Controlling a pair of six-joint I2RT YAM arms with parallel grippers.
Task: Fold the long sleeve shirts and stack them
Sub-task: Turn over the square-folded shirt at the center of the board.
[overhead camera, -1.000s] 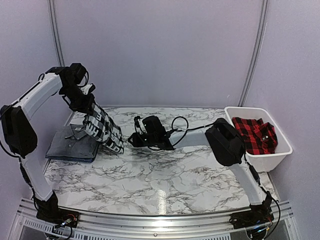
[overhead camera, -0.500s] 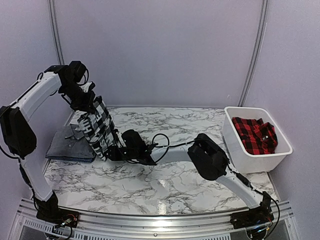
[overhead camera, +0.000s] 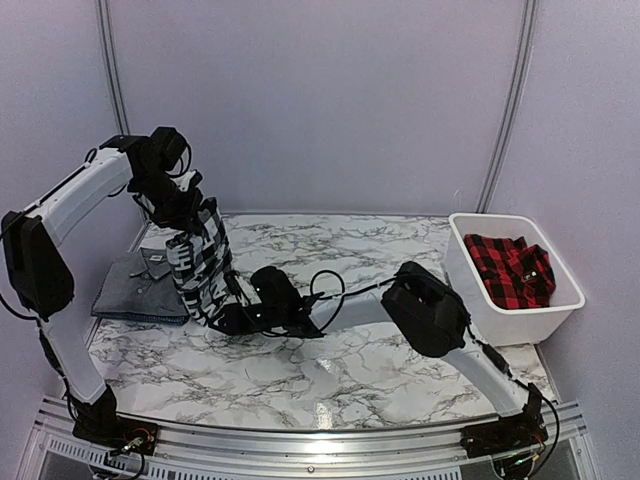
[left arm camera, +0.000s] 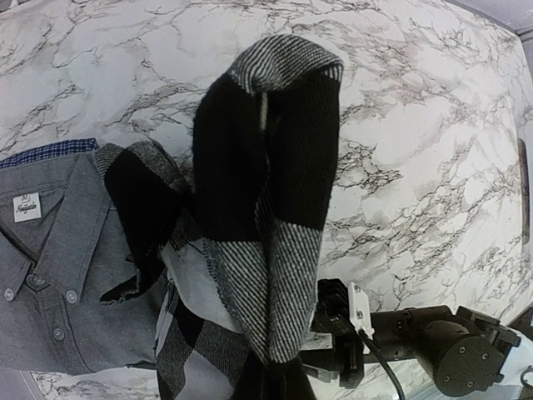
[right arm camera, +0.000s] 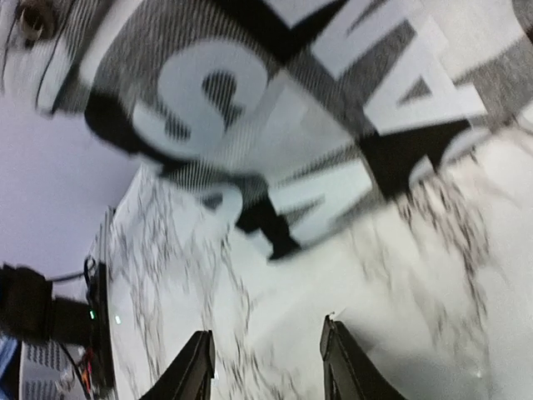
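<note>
**Grey shirt** (overhead camera: 135,287) (left arm camera: 50,267): folded flat on the marble worktop (overhead camera: 360,370), collar and button placket facing up. A white neck label shows in the left wrist view. All entries below are placed relative to this shirt.

**Black-and-white checked shirt** (overhead camera: 205,270) (left arm camera: 266,192): bunched and hanging in a long drape just right of the grey shirt. Its upper part is above the grey shirt's right edge. Its lower end reaches down to the worktop beside the grey shirt. In the left wrist view its folds overlap the grey shirt's right side.

**Left gripper** (overhead camera: 197,213): raised above the grey shirt's right edge, jaws closed on the top of the black-and-white checked shirt, which hangs from it.

**Right gripper** (overhead camera: 228,318) (right arm camera: 266,342): low over the worktop, right of the grey shirt, at the foot of the hanging cloth. The jaws are parted with nothing between them. Its fingers (right arm camera: 200,367) sit over bare marble with the checked cloth just ahead; whether they touch it cannot be told.

**Red-and-black checked shirt** (overhead camera: 510,268): crumpled inside a white bin (overhead camera: 520,320), well apart from the grey shirt, far to its right.
</note>
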